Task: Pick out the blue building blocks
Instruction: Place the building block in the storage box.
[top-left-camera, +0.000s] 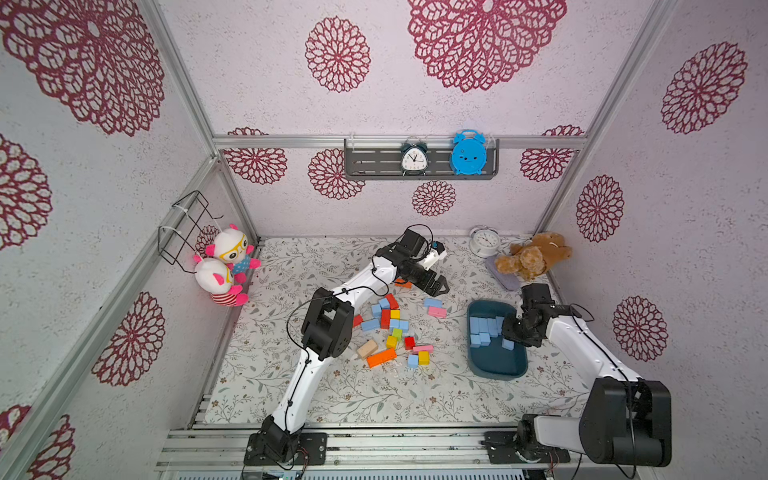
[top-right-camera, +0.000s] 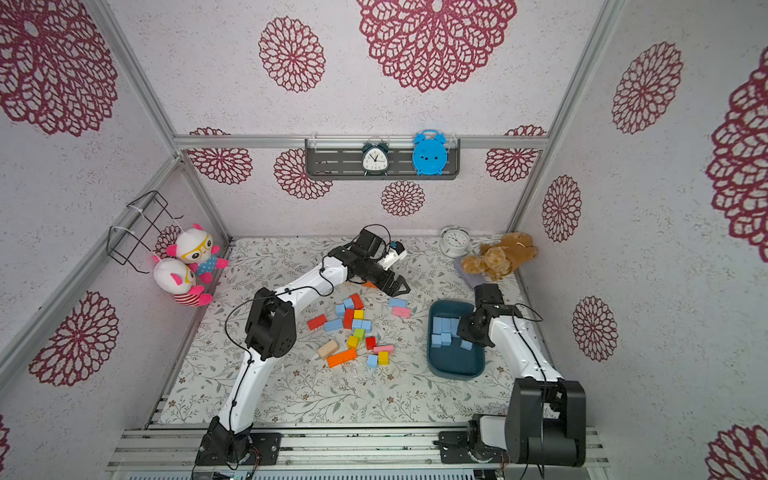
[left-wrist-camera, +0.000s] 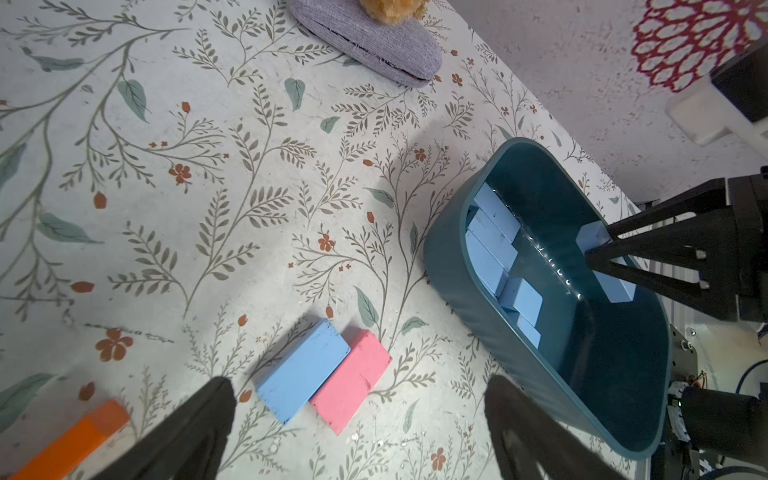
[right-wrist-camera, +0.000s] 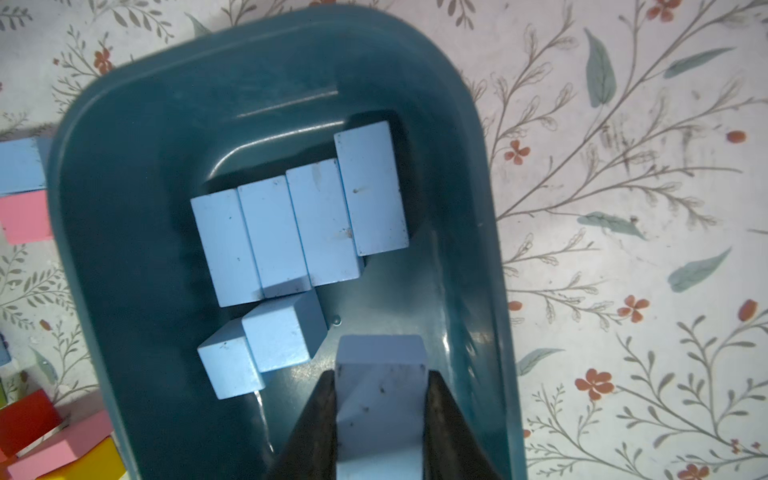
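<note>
The dark teal tub (top-left-camera: 496, 370) holds several blue building blocks (right-wrist-camera: 299, 220) lying side by side. My right gripper (right-wrist-camera: 380, 374) hangs inside the tub, shut on another blue block (right-wrist-camera: 380, 407), which is also visible in the left wrist view (left-wrist-camera: 619, 289). Over the mat, my left gripper (left-wrist-camera: 359, 386) is open well up, near a blue brick (left-wrist-camera: 303, 370) that lies against a pink brick (left-wrist-camera: 353, 380). In a top view this gripper (top-left-camera: 440, 286) is beyond the pile. More blue blocks (top-left-camera: 370, 325) lie among the mixed pile, one at its near edge (top-left-camera: 412, 360).
Red, orange, yellow, green, pink and tan blocks (top-left-camera: 381, 357) are scattered mid-mat. A grey case (left-wrist-camera: 374, 41), a brown bear (top-left-camera: 534, 255) and a white clock (top-left-camera: 484, 241) sit at the back right. Plush toys (top-left-camera: 226, 266) and a wire basket (top-left-camera: 187, 228) are on the left wall.
</note>
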